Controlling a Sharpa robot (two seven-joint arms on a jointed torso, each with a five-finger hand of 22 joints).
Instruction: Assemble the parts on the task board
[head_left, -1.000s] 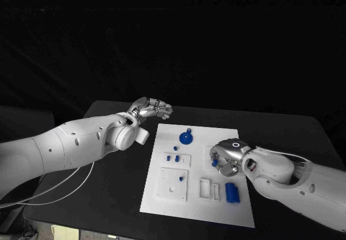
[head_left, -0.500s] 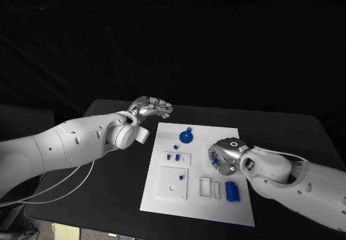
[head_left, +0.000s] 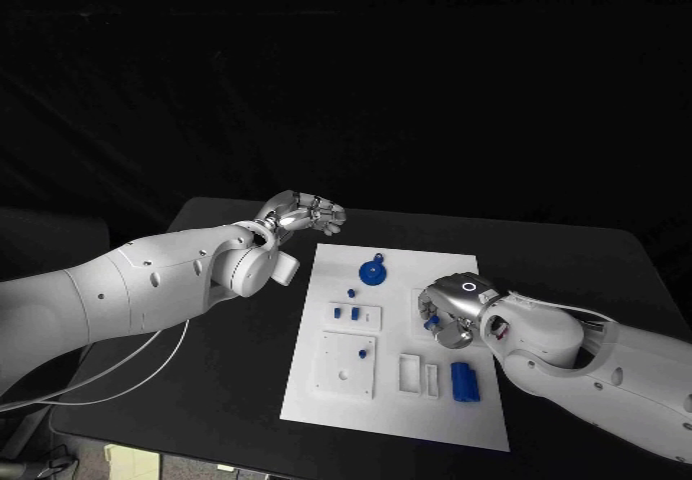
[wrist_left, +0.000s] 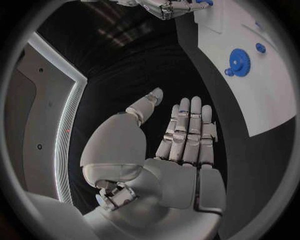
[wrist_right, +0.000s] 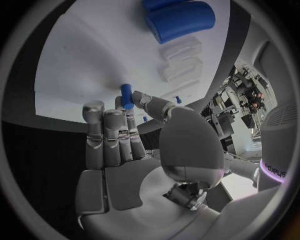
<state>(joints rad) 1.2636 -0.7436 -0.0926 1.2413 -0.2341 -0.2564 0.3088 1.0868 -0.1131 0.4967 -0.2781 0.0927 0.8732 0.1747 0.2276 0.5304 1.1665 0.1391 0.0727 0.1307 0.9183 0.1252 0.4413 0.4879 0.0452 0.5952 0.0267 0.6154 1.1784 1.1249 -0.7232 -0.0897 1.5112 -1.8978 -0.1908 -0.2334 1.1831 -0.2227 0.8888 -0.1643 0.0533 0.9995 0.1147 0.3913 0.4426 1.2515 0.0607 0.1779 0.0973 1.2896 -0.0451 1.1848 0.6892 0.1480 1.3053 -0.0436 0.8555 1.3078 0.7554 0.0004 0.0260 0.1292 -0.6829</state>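
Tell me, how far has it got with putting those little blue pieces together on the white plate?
Early, it seems. Two small blue pegs already stand in a white block on the task board. The right hand pinches a small blue peg just above the board. The blue gear and the blue block lie loose, so they look left to do. The left hand hovers off the board, holding nothing.

Robotics lab setup: black table (head_left: 577, 260) w/ dark backdrop, white task board (head_left: 404, 410) laid out for tests

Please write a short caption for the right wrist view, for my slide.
Right hand pinches a small blue peg above the white task board.
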